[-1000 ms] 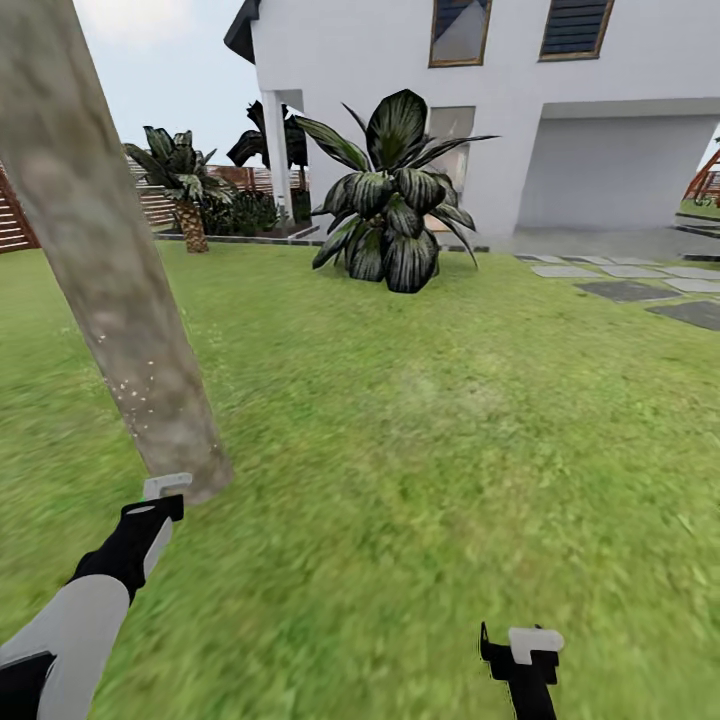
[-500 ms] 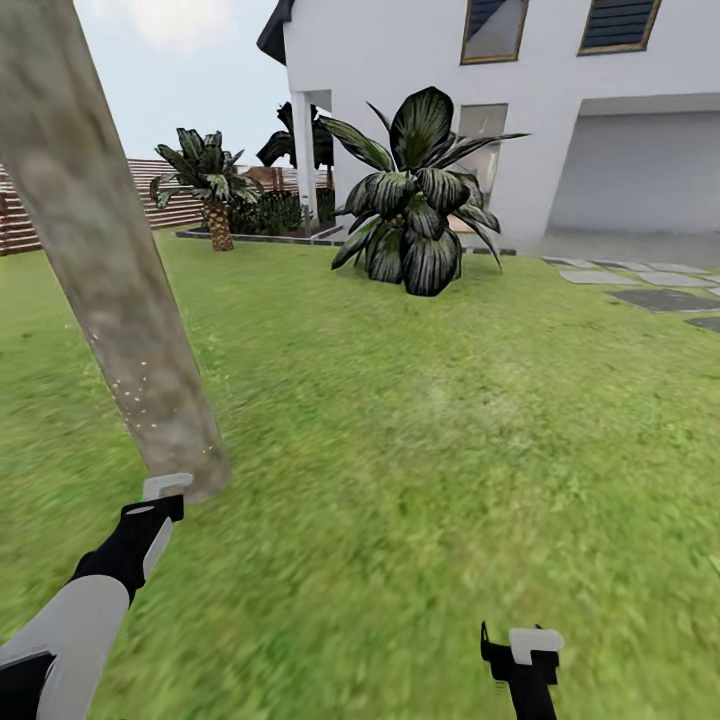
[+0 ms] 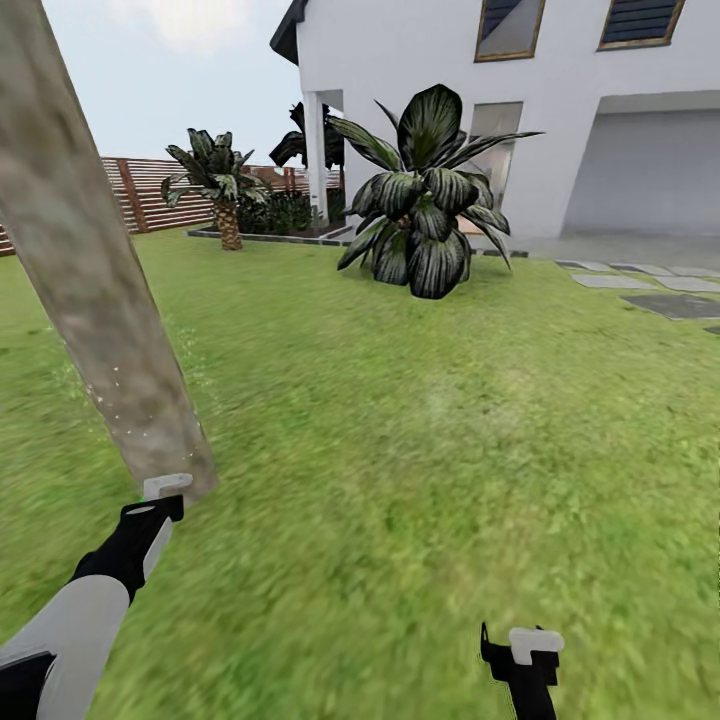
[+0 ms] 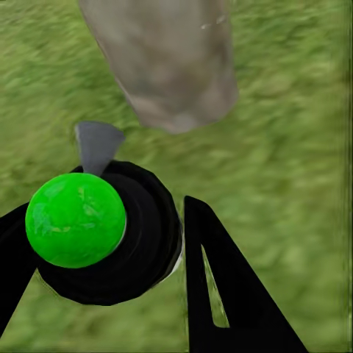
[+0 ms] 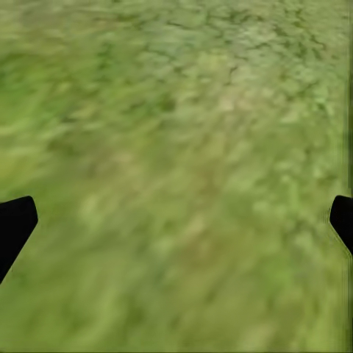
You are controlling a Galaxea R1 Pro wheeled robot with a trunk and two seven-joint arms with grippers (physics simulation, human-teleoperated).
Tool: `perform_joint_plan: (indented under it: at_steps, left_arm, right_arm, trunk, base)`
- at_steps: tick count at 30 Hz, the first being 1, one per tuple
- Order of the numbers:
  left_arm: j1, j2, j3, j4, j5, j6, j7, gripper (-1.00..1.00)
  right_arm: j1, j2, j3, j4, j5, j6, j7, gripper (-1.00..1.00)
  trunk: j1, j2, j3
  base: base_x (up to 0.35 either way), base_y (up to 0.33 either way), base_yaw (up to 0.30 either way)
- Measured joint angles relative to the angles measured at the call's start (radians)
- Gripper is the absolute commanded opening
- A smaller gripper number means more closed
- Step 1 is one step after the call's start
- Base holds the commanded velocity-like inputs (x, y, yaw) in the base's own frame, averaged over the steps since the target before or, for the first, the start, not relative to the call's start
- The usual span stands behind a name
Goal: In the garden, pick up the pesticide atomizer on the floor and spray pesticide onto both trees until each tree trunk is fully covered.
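The left gripper (image 4: 110, 243) grips the pesticide atomizer (image 4: 81, 220) by the tree trunk (image 3: 90, 290). The right gripper (image 5: 176, 220) is wide open, empty. Few specks show; most spraying remains.

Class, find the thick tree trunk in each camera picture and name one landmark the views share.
Head view: tree trunk leans along the left edge, its base just beyond the left gripper.
Left wrist view: its base stands on the grass beyond the sprayer.
Right wrist view: not in it.
Shared landmark: the lawn.

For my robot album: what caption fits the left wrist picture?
Left gripper holding the green-topped atomizer near the tree trunk on grass.
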State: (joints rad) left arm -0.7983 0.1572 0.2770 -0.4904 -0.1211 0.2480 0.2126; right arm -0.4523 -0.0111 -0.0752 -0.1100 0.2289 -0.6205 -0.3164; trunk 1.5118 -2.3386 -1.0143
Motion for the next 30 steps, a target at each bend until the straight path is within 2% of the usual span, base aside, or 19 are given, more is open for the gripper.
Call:
perform_joint_plan:
  at_steps: [5,24,30]
  left_arm:
    - [0.001,0.000,0.000,0.000,0.000,0.000,0.000,-1.00]
    - [0.001,0.000,0.000,-0.001,0.000,0.000,-0.001,-1.00]
    - [0.001,0.000,0.000,0.001,0.000,0.002,-0.001,-1.00]
  right_arm:
    - [0.000,0.000,0.000,0.000,0.000,0.000,0.000,1.00]
    - [0.000,0.000,0.000,0.000,0.000,0.000,0.001,1.00]
    - [0.000,0.000,0.000,0.000,0.000,0.000,0.002,1.00]
  trunk:
    - [0.000,0.000,0.000]
    - [0.000,0.000,0.000]
    - [0.000,0.000,0.000]
  base:
    - [0.143,-0.262,0.057]
    - [0.166,-0.245,0.268]
    - [0.276,-0.150,0.058]
